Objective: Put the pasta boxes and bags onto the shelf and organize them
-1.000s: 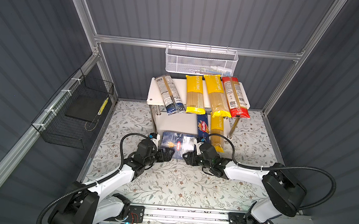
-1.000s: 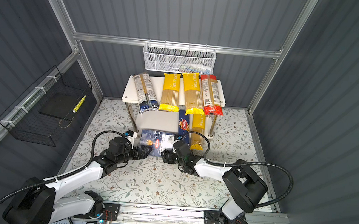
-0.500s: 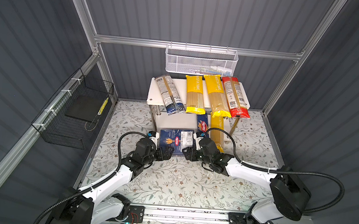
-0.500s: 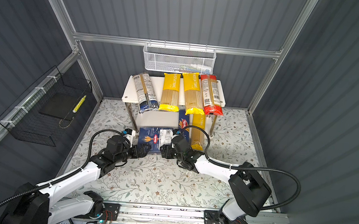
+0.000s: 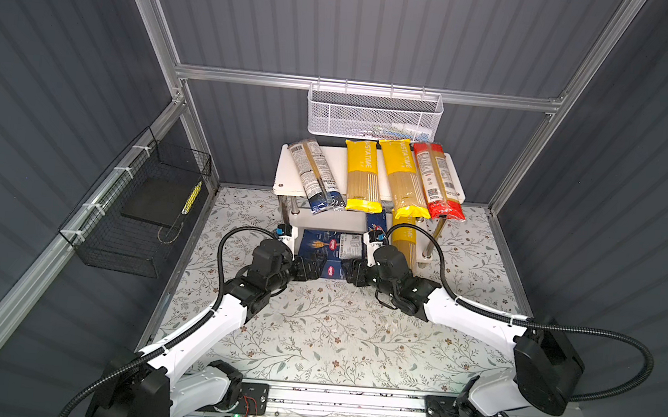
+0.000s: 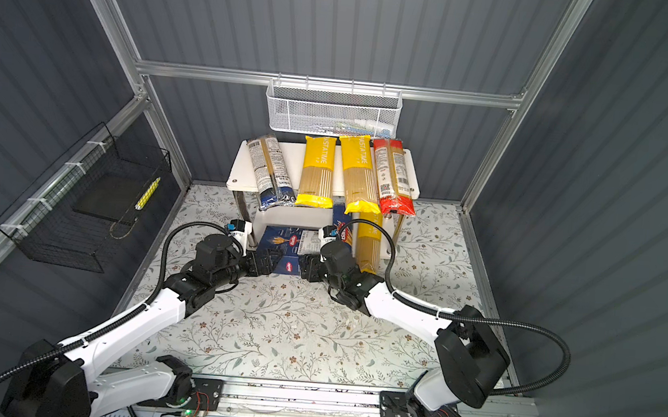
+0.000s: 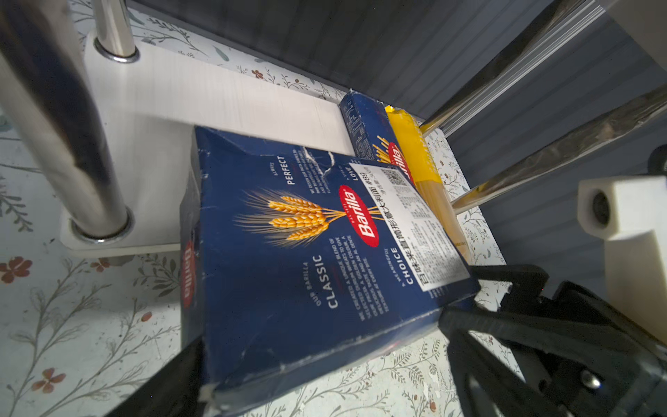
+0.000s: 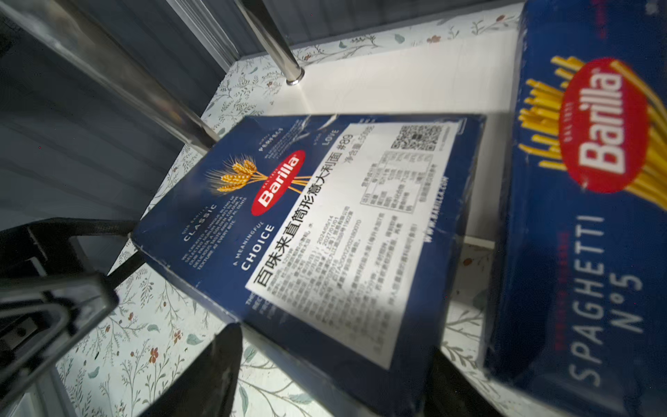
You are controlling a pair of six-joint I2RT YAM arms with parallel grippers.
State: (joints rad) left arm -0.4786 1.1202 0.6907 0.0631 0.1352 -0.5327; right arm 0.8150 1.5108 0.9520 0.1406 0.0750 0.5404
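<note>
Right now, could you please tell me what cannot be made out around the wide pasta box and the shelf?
- Whether the left gripper and right gripper clamp the wide box: contact covered by the box in wrist views.
- Narrow box: far end under the shelf in both top views.
- White basket contents: too small through the mesh, top views.

Both top views high, looking down on whole scene; wrist views close, both facing wide box point(image 7: 306, 270).

The wide dark blue cardboard Barilla box point(image 7: 288, 281) looks matt, scuffed at edges; round chrome shelf posts point(image 7: 72, 144) shine; white shelf boards point(image 7: 223, 104) look smooth.
</note>
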